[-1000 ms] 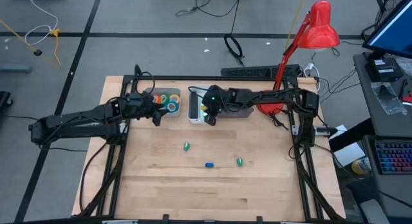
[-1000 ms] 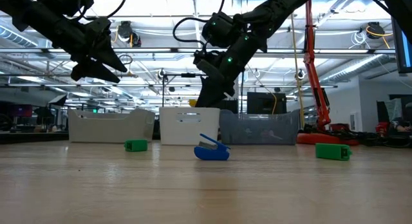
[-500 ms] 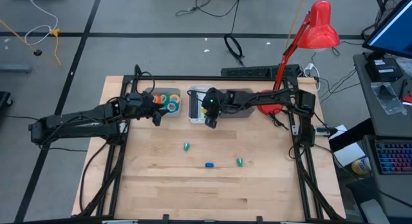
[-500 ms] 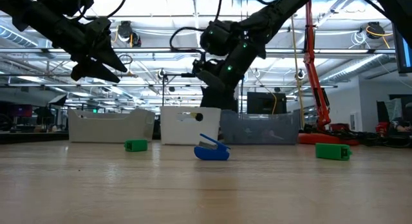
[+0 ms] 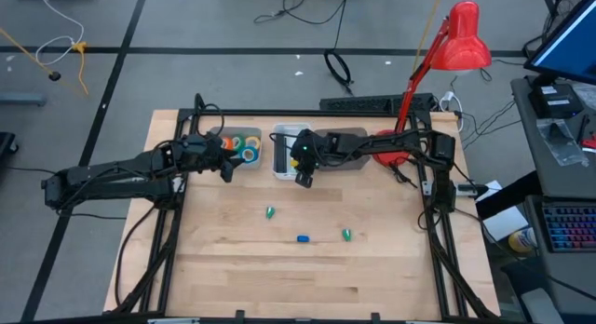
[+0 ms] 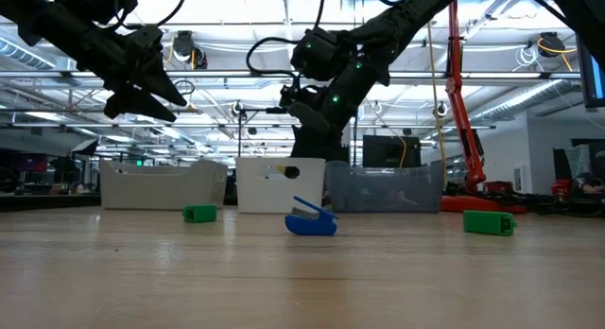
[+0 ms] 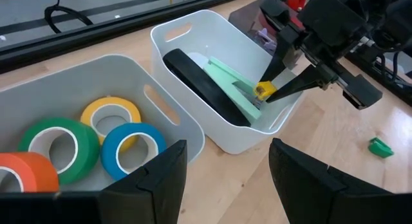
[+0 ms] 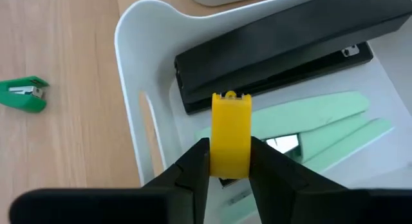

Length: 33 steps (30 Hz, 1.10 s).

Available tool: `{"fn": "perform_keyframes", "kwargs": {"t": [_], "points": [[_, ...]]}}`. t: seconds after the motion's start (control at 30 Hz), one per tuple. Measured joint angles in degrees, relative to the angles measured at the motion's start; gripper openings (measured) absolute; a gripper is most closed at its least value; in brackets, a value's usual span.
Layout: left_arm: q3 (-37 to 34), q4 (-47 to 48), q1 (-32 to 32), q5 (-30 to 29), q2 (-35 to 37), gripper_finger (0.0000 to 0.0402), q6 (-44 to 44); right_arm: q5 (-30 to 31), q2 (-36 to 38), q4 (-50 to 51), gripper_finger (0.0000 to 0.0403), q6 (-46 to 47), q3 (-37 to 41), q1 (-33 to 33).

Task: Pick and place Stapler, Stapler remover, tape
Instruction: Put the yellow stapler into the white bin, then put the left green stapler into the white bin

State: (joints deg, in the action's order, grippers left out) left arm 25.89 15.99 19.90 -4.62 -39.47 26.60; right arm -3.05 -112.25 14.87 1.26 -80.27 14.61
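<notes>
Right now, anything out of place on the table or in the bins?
The right gripper holds a yellow mini stapler over the white stapler bin, which holds staplers. Three more mini staplers lie loose on the table.

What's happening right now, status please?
Right claw shut on yellow mini stapler, over white bin. Left claw open, hovering by tape bin.

No readable text, no labels, no brands, no numbers, no signs in any view
</notes>
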Motion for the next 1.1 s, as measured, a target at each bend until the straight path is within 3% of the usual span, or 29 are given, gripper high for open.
{"fn": "perform_keyframes", "kwargs": {"t": [0.4, 0.57, 0.8, 0.93, 1.1], "points": [[0.0, 0.0, 0.0, -0.02, -0.01, 0.0218, 0.12, -0.02, 1.52, -3.05, 0.0127, -0.26, 0.13, 0.02], [0.0, 0.0, 0.0, 0.04, -0.01, 0.0218, 0.81, -0.03, 7.87, -5.51, 0.0122, 0.39, 0.01, -0.31], [0.0, -0.02, -0.04, 0.89, 0.01, 0.0218, 7.62, 0.89, 19.09, 4.63, 0.0105, 0.9, 0.45, -2.6], [0.0, -0.12, -0.26, 4.54, 0.01, 0.0218, 8.61, 7.55, 25.58, 8.94, 0.0093, 3.07, 5.75, -4.66], [0.0, -6.55, -3.98, 9.08, -0.12, 0.0218, 8.77, 11.87, 35.55, 5.25, 0.0082, 10.99, 18.81, -7.71]]}}
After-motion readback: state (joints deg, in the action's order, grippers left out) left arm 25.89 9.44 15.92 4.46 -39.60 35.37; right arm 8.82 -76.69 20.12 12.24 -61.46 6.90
